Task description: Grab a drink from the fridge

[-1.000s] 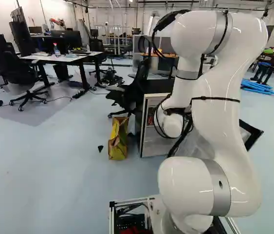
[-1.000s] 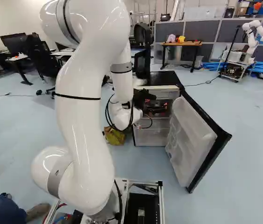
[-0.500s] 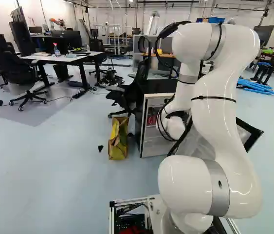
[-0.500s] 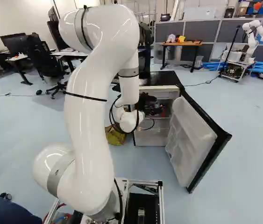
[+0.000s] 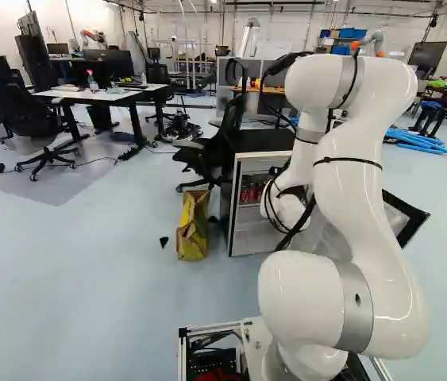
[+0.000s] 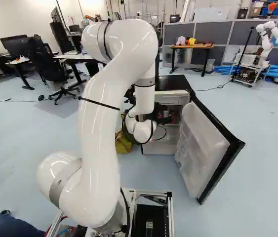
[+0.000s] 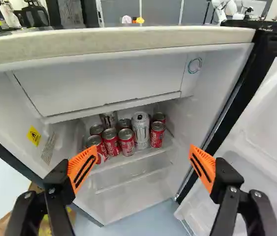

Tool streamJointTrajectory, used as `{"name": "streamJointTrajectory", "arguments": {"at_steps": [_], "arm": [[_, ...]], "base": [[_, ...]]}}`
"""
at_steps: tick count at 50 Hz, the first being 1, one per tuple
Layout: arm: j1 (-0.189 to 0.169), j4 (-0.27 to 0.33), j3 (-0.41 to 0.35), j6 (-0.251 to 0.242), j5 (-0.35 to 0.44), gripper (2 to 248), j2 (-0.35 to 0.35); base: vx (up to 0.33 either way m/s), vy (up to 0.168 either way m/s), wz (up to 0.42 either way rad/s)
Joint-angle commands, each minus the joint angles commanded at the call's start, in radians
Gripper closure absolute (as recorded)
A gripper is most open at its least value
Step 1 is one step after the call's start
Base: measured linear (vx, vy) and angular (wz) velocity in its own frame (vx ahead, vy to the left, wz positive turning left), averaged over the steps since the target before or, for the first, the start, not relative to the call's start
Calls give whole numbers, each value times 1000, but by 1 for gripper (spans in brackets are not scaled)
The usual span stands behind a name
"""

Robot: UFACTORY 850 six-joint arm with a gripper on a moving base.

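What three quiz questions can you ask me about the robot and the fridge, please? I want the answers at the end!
1. True or false: the fridge door is open.
2. Fill in: the cans stand on a ____ inside the fridge.
3. Choose: the pincer is A) shut on the cans, B) open, C) shut on the fridge door.

Key: 1 true; 2 shelf; 3 B.
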State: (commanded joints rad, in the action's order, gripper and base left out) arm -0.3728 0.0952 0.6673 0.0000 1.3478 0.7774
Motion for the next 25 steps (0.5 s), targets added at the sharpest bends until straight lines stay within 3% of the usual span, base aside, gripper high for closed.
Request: {"name": "streamJointTrajectory", "arguments": {"at_steps": [25], "arm": [[-35, 182, 79, 0, 0, 3, 103]], "base": [[0, 0, 0]]}}
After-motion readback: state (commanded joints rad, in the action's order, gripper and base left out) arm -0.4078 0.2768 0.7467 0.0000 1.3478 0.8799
